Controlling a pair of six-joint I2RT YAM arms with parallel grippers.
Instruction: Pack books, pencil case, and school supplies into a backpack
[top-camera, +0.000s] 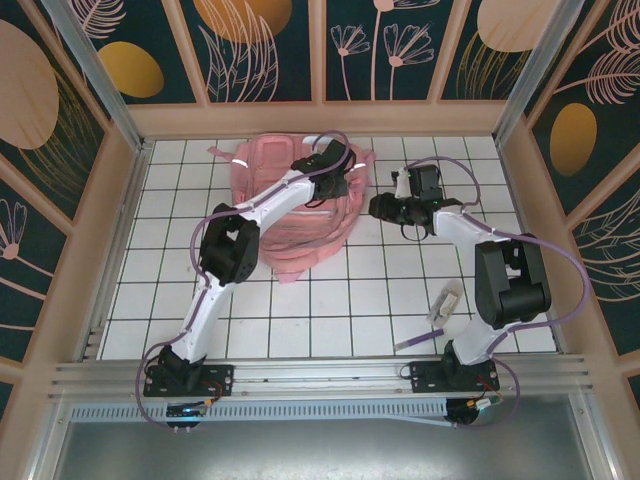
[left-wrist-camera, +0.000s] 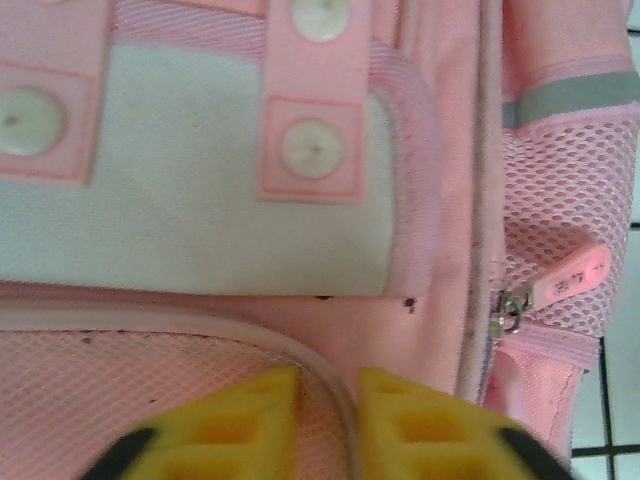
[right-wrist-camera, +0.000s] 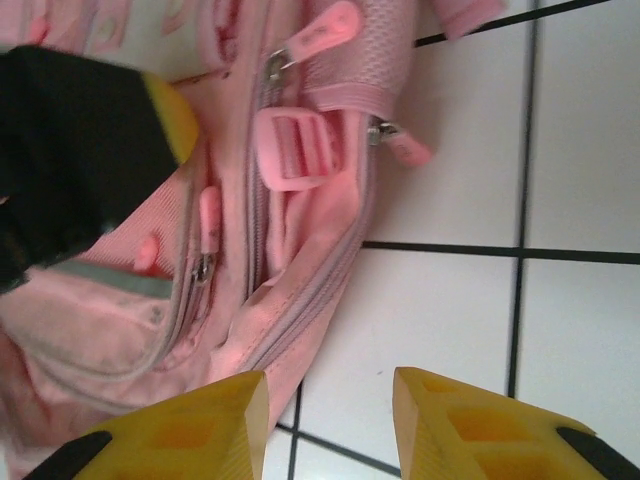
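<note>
Nearest the arm bases, by the right arm's foot, the pen (top-camera: 410, 344) is seen lying on the tiled table (top-camera: 330, 300). Just beyond it lies the pencil case (top-camera: 445, 303). Both are well apart from the backpack (top-camera: 262, 185), so neither has been packed.

Farther out, the right gripper (right-wrist-camera: 330, 425) is held open with nothing between its fingers. It hovers over bare tile just beside the backpack's edge, near a buckle (right-wrist-camera: 292, 148) and a run of zip (right-wrist-camera: 258, 200) that looks closed.

Farther still, the left gripper (left-wrist-camera: 328, 425) is set down on the backpack's front. Its fingers (left-wrist-camera: 250, 415) are drawn almost together, and the piped rim (left-wrist-camera: 300, 352) of a mesh pocket passes between them, so the rim appears to be pinched. A zip pull (left-wrist-camera: 575, 275) is seen to the side of it, untouched.

The task is judged to be at its opening stage, with the bag being gripped and steadied and no compartment shown open. What, if anything, already lies inside cannot be told. A compartment is yet to be unzipped, and the case and pen are yet to be carried across and put in.
</note>
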